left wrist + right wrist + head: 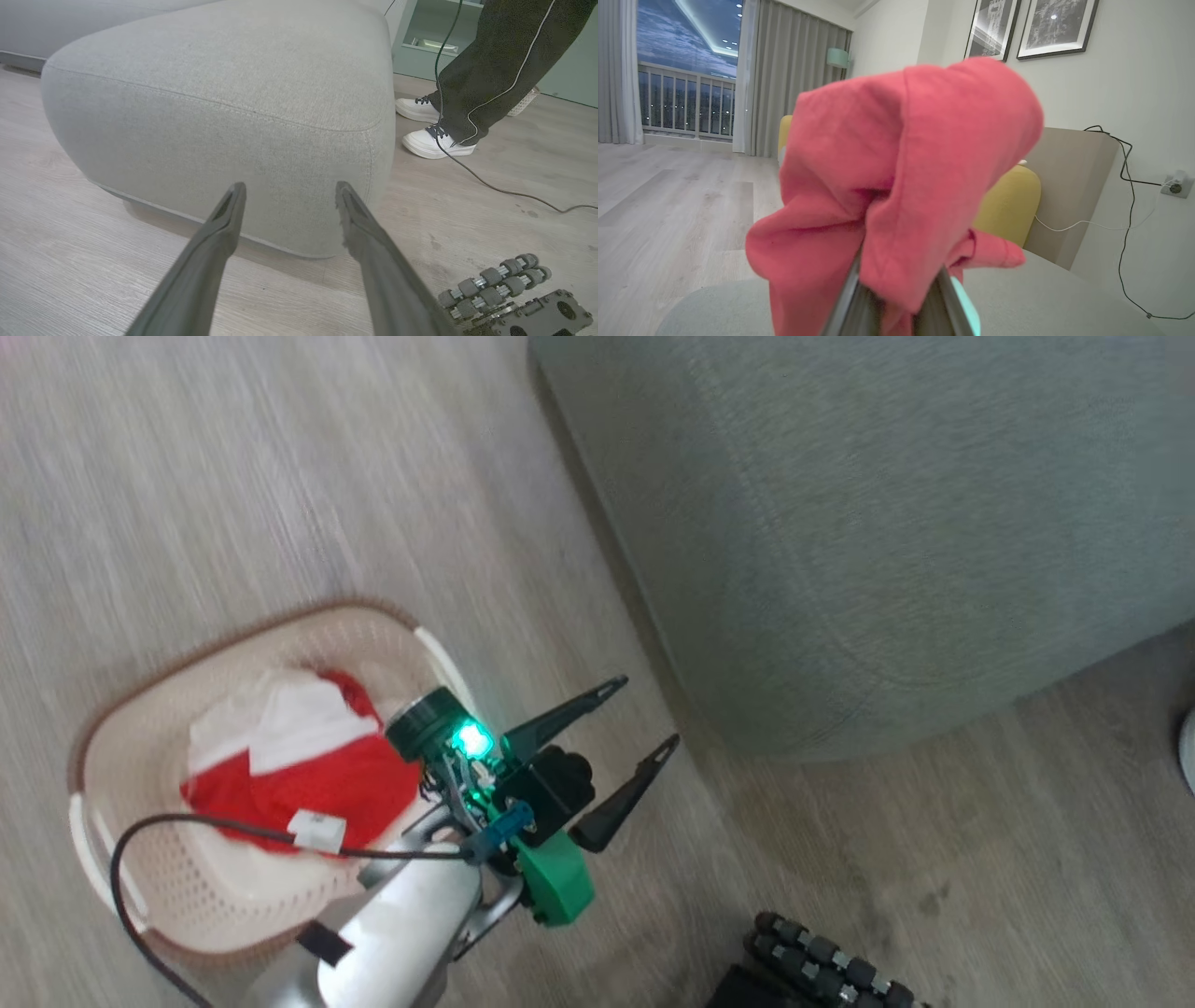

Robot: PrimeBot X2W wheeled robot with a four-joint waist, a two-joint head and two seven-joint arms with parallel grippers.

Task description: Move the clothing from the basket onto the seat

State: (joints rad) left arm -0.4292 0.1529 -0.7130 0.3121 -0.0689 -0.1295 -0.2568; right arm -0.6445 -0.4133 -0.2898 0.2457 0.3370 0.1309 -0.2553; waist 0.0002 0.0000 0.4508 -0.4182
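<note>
The cream basket (177, 887) stands on the floor at the lower left of the head view, with red and white clothing (308, 765) lying in it. My left gripper (646, 713) hovers to the right of the basket, open and holding nothing, its fingers pointing at the grey-green seat (887, 523). In the left wrist view this gripper (289, 186) faces the seat's (224, 70) rounded front corner. My right gripper (896, 308) is shut on a red piece of clothing (901, 154) that drapes over its fingertips and hides them, above the seat's surface (1041, 298).
A person's legs and white shoes (434, 142) stand right of the seat, with a black cable (504, 189) trailing on the wooden floor. My base's rollers (495, 280) sit at the lower right. A yellow chair (1008, 205) stands behind the seat.
</note>
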